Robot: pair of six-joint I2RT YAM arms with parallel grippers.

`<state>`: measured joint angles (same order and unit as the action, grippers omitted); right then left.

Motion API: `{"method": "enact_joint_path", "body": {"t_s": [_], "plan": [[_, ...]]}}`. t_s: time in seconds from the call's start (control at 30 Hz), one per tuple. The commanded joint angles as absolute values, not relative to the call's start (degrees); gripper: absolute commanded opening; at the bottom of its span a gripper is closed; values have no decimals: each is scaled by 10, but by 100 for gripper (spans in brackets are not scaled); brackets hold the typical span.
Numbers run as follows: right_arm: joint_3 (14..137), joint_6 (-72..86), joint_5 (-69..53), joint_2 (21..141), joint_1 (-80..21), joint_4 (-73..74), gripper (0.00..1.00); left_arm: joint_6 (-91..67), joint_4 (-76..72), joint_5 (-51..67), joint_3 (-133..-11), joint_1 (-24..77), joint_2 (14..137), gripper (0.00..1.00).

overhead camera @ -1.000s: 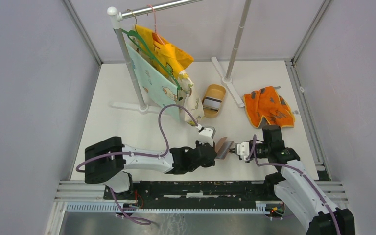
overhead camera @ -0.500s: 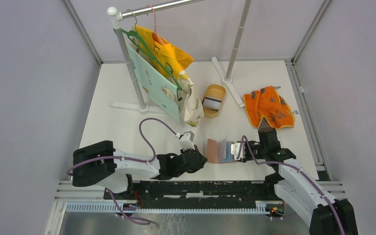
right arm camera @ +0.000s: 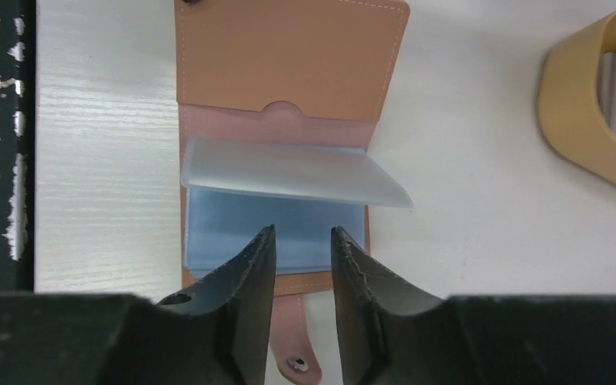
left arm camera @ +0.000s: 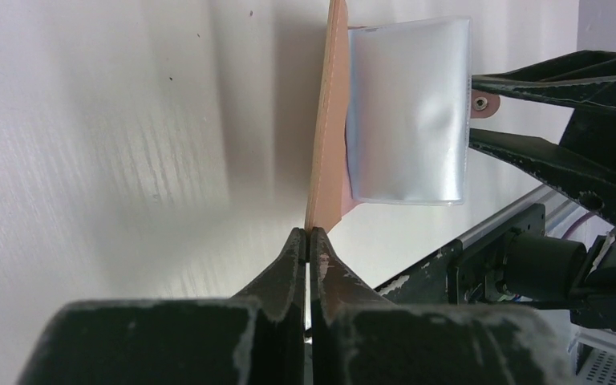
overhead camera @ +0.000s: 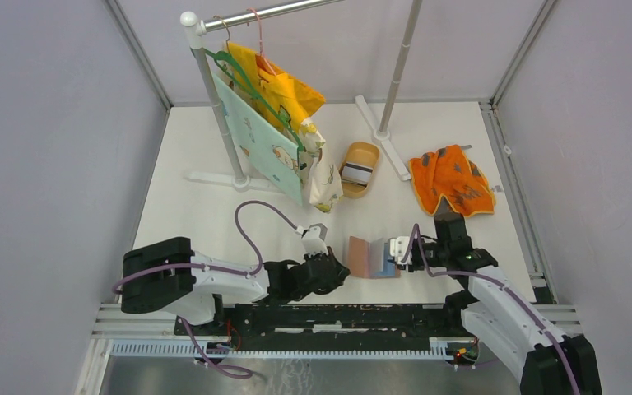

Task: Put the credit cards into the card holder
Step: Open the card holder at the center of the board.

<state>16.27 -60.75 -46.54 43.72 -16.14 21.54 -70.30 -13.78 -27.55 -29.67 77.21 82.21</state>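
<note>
Right wrist view: card holder, open on bench, lengthwise ahead of right fingers, parted, empty, above its blue pocket. Left fingers pressed together on the edge of its cover. Credit cards well beyond, in dish.

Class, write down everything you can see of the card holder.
The card holder is a reddish-brown leather-like wallet lying open on the white table. Translucent grey-blue sleeves lift from its spine. Its snap strap tab points at the right gripper, whose open jaws hover over that end; the shut left gripper pinches the edge of its cover.
</note>
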Motion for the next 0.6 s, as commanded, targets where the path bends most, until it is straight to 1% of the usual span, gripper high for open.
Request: {"method": "enact_joint_path", "body": {"t_s": [0.0,0.17,0.27,0.37,0.43,0.5,0.57], "plan": [[182,-561,-503,473,-175,192,34,-734,-146,-296,-306,784,820,2],[203,-507,-531,515,-225,133,30,-727,-158,-289,-309,792,829,2],[229,-486,-549,578,-262,108,30,-725,-175,-284,-306,793,832,2],[286,-530,-537,676,-305,157,28,-726,-193,-278,-305,795,841,2],[309,-546,-507,726,-329,183,28,-731,-207,-276,-305,796,851,2],[304,-548,-481,742,-347,178,29,-736,-219,-275,-304,798,859,2],[297,-538,-475,730,-352,167,31,-741,-226,-277,-302,802,863,5]]}}
